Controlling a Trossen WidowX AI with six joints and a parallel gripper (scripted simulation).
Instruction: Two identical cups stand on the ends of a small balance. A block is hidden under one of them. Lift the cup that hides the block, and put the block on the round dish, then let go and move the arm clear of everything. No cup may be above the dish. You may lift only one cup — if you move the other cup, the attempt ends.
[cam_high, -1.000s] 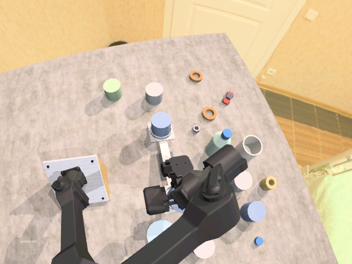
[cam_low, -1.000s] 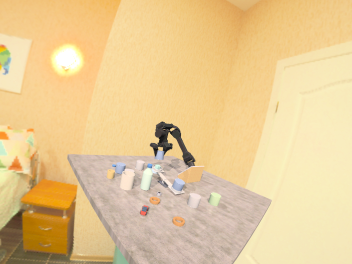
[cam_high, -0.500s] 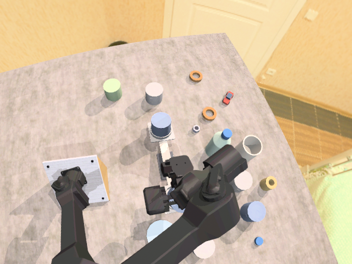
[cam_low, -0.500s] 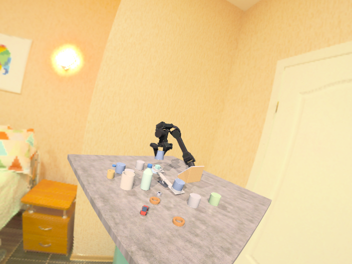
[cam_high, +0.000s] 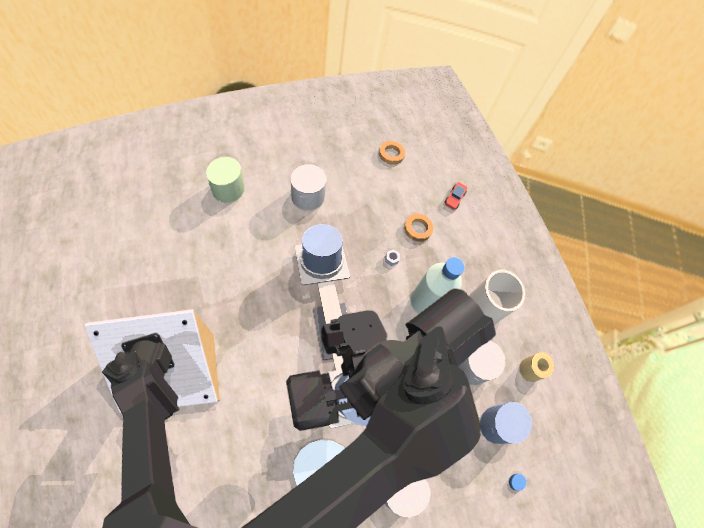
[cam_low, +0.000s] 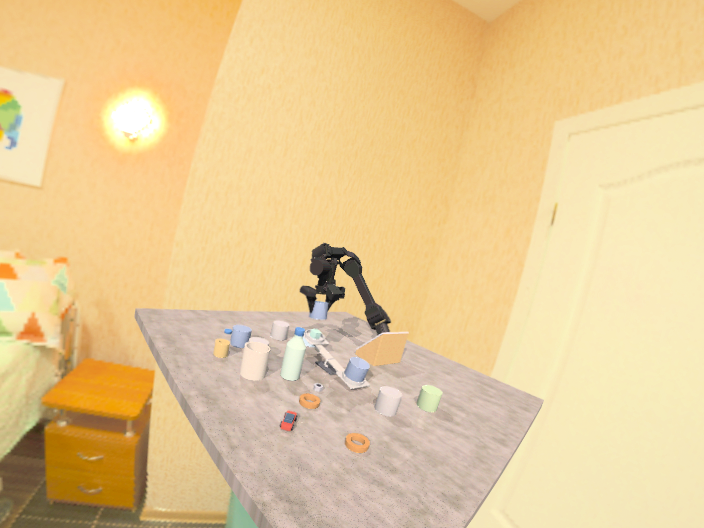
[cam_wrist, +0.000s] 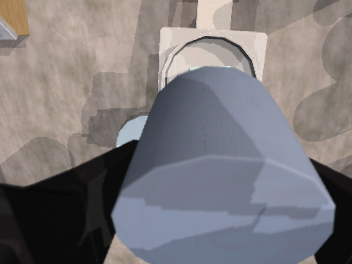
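Note:
My gripper is shut on a blue cup, held upside down above one end of the balance. A small teal block sits uncovered on that end; in the wrist view the cup hides all but a sliver. The other blue cup stands on the opposite, lower end. The light blue round dish lies beside the block's end, partly hidden by the arm in the top view and by the cup in the wrist view.
A green bottle and a tall pale cup stand beside the balance. A white cup is near the dish. Grey and green cups stand beyond the other end. Rings, a nut and a toy car lie farther off.

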